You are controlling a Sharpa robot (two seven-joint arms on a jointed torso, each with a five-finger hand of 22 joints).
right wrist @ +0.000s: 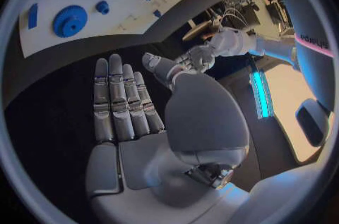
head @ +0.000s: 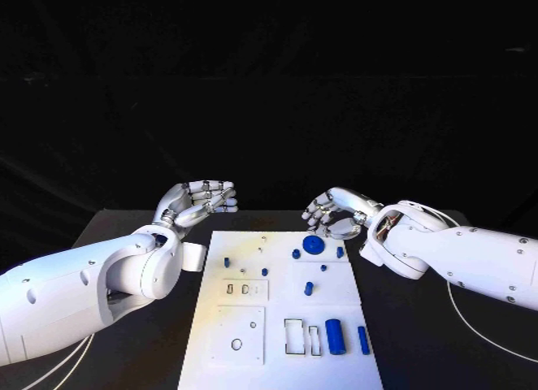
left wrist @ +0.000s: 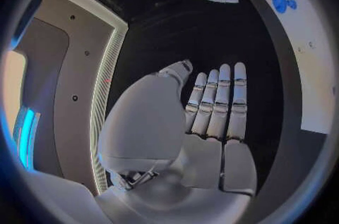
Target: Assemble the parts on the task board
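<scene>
The white task board (head: 281,313) lies in the middle of the black table. On its far part sit a round blue gear (head: 313,244) and several small blue pegs; a blue cylinder (head: 335,335) and a thinner blue bar (head: 363,340) lie near its front right. My left hand (head: 199,199) hovers beyond the board's far left corner and my right hand (head: 336,213) beyond its far right corner. Both hold nothing. In the left wrist view the left hand (left wrist: 212,117) has straight fingers. The right hand (right wrist: 130,105) looks the same, with the gear (right wrist: 69,21) ahead of it.
Rectangular recesses (head: 295,336) and small holes mark the board's near half. Bare black table (head: 422,341) flanks the board on both sides. A white cable (head: 475,325) trails under my right arm.
</scene>
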